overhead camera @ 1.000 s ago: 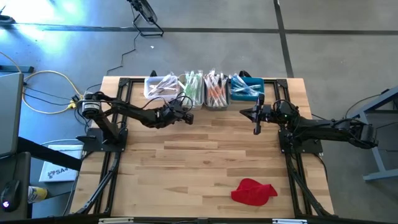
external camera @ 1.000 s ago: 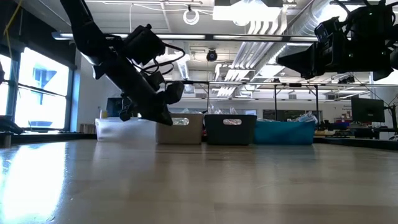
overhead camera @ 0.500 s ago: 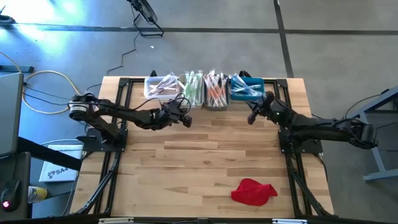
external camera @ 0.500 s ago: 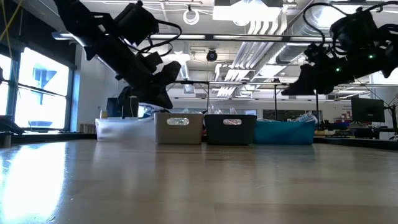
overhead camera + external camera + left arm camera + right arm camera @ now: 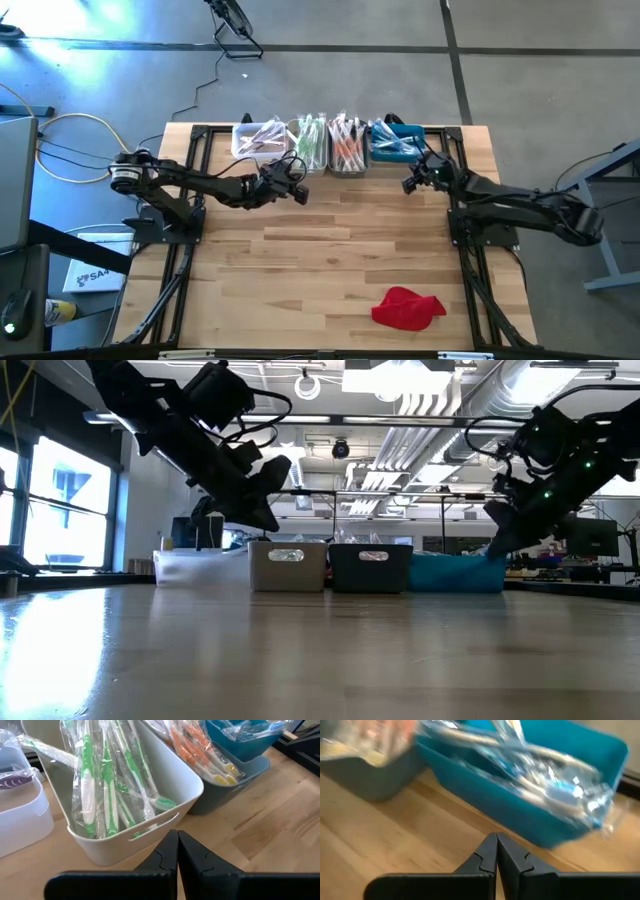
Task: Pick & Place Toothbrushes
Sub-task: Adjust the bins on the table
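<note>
Four small bins stand in a row at the table's far edge: white (image 5: 258, 139), beige (image 5: 312, 146), grey (image 5: 347, 146) and blue (image 5: 396, 142). Each holds wrapped toothbrushes: green ones (image 5: 107, 795) in the beige bin, orange ones (image 5: 197, 747) in the grey bin, blue ones (image 5: 555, 782) in the blue bin. My left gripper (image 5: 302, 194) hangs shut and empty just in front of the beige bin (image 5: 150, 827). My right gripper (image 5: 408, 186) is shut and empty, slanting down in front of the blue bin (image 5: 530, 827).
A crumpled red cloth (image 5: 408, 307) lies near the table's front right. Bare wood stretches between the bins and the cloth. Black frame rails (image 5: 190, 160) run along the table's left, right and far sides.
My right gripper has tipped and turned from high up, and has come down in front of the blue bin, staying shut. My left gripper has risen a little in front of the beige bin, then held still.
</note>
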Controlling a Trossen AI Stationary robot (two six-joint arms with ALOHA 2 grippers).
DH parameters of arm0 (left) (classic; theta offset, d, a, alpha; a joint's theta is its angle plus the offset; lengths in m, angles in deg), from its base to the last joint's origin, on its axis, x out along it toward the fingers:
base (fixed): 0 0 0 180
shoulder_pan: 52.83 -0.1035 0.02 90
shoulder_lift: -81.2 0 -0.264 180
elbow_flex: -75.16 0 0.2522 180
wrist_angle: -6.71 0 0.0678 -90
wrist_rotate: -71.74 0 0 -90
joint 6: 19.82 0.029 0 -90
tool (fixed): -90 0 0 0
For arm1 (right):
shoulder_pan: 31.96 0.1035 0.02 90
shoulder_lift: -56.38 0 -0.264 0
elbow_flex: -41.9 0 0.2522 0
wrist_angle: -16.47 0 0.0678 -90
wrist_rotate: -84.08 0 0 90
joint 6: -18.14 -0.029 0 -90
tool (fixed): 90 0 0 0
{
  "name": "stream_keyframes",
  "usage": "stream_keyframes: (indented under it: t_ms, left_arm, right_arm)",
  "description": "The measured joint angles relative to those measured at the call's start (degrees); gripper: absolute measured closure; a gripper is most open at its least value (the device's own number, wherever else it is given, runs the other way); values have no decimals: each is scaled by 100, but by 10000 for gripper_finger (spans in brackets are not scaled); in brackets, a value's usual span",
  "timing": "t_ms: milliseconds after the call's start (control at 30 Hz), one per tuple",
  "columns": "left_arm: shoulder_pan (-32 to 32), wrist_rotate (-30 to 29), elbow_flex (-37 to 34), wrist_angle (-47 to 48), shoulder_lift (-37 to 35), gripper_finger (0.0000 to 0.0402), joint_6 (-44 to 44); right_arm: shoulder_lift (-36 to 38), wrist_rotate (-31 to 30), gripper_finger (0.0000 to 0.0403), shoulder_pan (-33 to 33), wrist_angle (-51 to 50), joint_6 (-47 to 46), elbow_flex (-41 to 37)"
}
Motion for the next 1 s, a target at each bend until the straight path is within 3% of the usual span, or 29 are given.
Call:
stream_keyframes:
  t_ms: [233, 567, 1000]
  left_arm:
    - [0, 0, 0, -107, 1, 401, 2]
    - [0, 1, 0, -88, 1, 401, 0]
    - [0, -8, 1, -83, 1, 402, 22]
  right_arm:
    - [-748, 264, 401, -386, 383, -20, 0]
    - [-1910, 160, 401, -810, 1604, 39, 0]
    - [-2166, -456, 401, -635, 2118, -293, -9]
